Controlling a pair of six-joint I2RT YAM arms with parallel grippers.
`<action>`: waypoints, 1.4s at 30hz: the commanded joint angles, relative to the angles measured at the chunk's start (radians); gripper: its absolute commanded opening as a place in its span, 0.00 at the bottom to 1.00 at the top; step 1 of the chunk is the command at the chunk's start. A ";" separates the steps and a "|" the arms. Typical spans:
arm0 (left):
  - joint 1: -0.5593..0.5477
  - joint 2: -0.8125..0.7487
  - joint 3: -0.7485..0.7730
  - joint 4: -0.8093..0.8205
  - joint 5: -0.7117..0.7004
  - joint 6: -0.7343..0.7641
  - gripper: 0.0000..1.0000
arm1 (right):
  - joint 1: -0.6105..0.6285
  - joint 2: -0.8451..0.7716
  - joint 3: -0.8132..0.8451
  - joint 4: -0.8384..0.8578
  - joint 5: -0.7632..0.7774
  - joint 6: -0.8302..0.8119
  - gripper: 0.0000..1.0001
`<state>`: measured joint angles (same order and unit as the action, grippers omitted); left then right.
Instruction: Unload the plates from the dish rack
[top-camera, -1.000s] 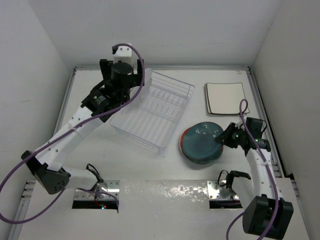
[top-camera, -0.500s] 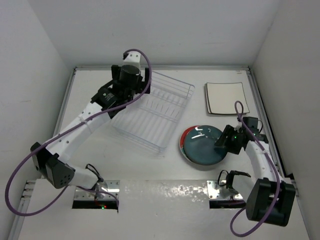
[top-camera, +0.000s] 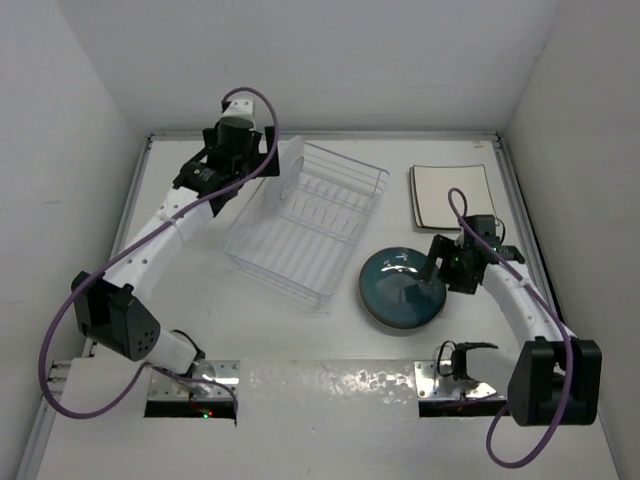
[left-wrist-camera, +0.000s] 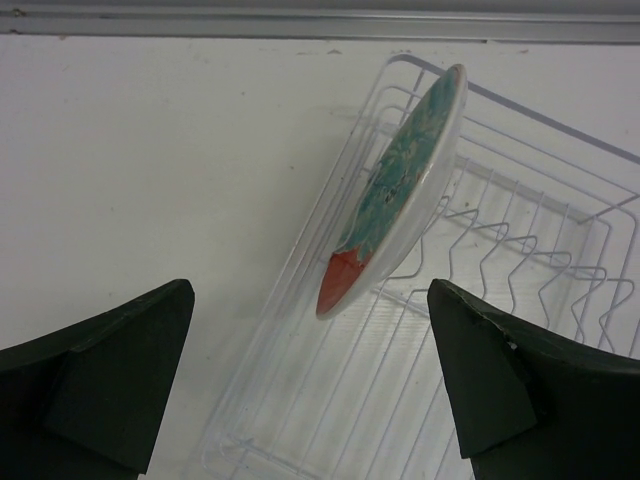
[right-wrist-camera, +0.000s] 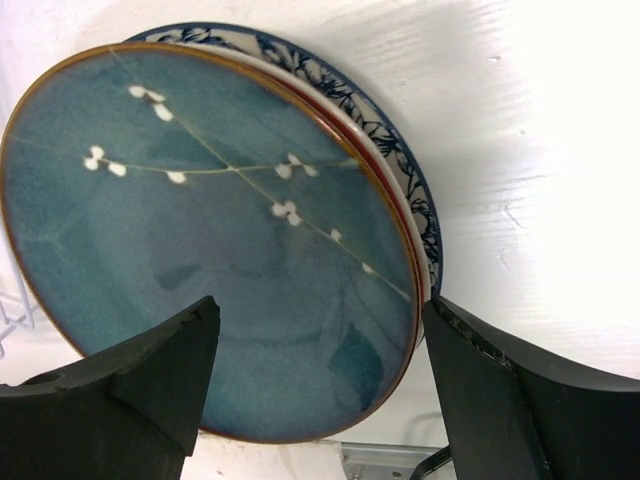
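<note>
A red-and-teal floral plate (left-wrist-camera: 400, 190) stands on edge at the back left of the white wire dish rack (top-camera: 310, 225). In the top view that plate (top-camera: 288, 165) shows as a pale sliver. My left gripper (left-wrist-camera: 310, 390) is open just short of it, at the rack's left end (top-camera: 235, 160). A teal plate with white blossoms (right-wrist-camera: 200, 230) lies flat on a red plate and a blue floral plate (right-wrist-camera: 400, 150) right of the rack (top-camera: 402, 288). My right gripper (right-wrist-camera: 320, 390) is open over the teal plate's right edge, holding nothing. Square cream plates (top-camera: 450, 195) lie at the back right.
White walls close in the table on the left, back and right. A raised rail (top-camera: 520, 220) runs along the right edge, close to the square plates. The arm mounts (top-camera: 450, 375) sit at the near edge.
My right gripper has opened and let go of the teal plate, which went from tilted to flat on the stack. My left arm came down at the back left end of the rack.
</note>
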<state>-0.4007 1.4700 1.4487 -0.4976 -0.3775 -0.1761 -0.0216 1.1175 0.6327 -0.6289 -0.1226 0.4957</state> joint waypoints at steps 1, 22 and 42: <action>-0.006 -0.016 -0.004 0.039 0.034 -0.006 1.00 | 0.005 -0.021 0.032 0.023 0.050 0.029 0.81; 0.120 0.440 0.414 -0.088 0.515 0.075 0.59 | 0.006 -0.235 0.167 -0.124 -0.023 -0.091 0.99; 0.131 0.486 0.645 -0.223 0.566 0.112 0.00 | 0.005 -0.243 0.165 -0.095 -0.054 -0.088 0.99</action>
<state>-0.2806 1.9846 1.9533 -0.7326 0.2214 -0.0917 -0.0216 0.8852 0.7895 -0.7490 -0.1543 0.4175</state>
